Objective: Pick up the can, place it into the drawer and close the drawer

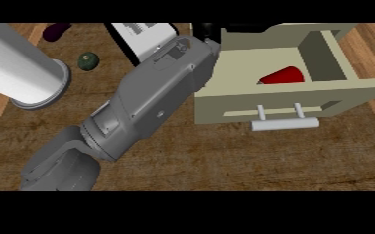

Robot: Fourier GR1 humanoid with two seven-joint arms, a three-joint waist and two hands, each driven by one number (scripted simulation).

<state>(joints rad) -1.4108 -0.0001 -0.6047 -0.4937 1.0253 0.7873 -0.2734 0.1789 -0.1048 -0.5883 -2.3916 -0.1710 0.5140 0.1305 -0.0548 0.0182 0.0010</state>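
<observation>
1. Nearest the viewer is my left forearm (157, 96), a broad grey limb. It comes in from the lower left corner and slants up towards the drawer's (242, 104) left side.
2. My left hand (207, 30) shows only as a small black patch at the end of the forearm, just beside the drawer's back left corner. The wrist hides most of it, so I cannot tell whether it is open or closed. It holds nothing that I can see.
3. The drawer is a pale beige box, pulled open. Its front wall carries a light grey bar handle (285, 124) on two short posts.
4. The can (284, 75) is red and lies inside the drawer, towards its right inner wall. The front wall hides its lower part.
5. Just left of the drawer, past my forearm, stands a white and black box (143, 33).
6. Further left of the drawer sits a small dark green object (89, 61), and beyond it a dark purple one (55, 30).
7. Furthest left of the drawer is a large white cylinder (29, 72).
8. All of it rests on a brown wooden counter (242, 158).
</observation>
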